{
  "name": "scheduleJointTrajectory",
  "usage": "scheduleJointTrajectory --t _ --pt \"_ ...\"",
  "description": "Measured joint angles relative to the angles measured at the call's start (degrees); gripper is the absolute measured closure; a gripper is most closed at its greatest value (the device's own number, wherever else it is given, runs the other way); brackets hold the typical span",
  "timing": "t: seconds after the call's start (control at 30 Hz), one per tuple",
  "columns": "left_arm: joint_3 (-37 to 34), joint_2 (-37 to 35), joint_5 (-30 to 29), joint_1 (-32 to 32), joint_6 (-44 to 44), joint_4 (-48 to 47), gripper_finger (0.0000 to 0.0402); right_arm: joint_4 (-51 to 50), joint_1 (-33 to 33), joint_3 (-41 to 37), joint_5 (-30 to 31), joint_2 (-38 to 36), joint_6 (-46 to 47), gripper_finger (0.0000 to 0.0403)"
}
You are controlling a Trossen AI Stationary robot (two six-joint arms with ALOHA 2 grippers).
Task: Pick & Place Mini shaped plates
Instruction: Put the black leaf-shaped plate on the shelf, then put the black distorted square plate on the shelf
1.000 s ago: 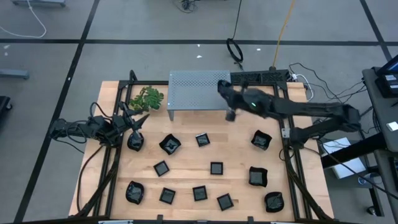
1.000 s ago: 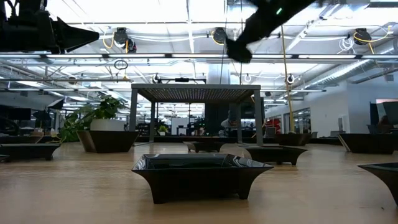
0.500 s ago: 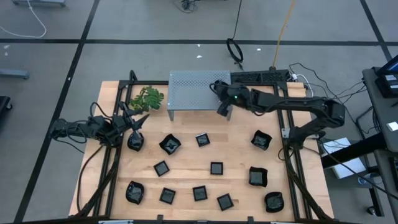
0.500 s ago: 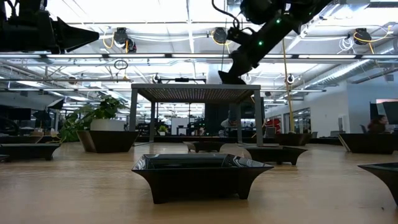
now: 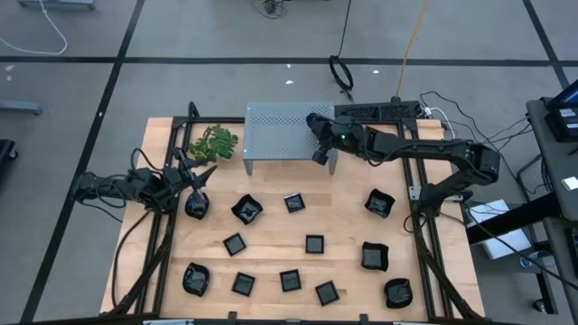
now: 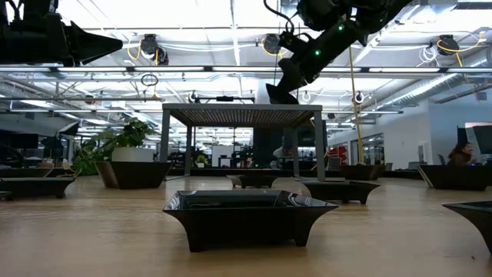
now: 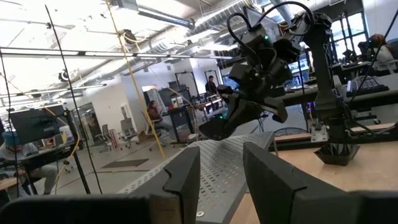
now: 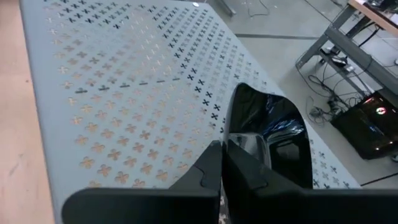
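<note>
Right gripper [image 5: 321, 153] is clenched on a mini black plate [image 8: 273, 134], just above perforated stand [image 5: 284, 131] edge. Left gripper [image 5: 200, 183] waits w/ fingers apart, near sprig [image 5: 213, 143].

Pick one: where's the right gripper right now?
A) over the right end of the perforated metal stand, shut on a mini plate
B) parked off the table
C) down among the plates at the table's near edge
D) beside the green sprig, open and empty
A: the right gripper is above the right end of the perforated stand, fingers pinching a black mini plate just over its surface.
</note>
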Motion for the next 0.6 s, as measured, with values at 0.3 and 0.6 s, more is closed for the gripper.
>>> scheduleJointTrajectory --t 0.3,0.6 --pt "0.0 0.0 0.0 0.0 0.0 0.0 0.0274 -1.4 0.0 0.0 0.0 0.0 0.2 0.0365" --pt "0.0 0.0 0.0 0.0 0.0 0.0 0.0275 -1.2 0.5 -0.1 0.0 -2.1 3.1 0.0313"
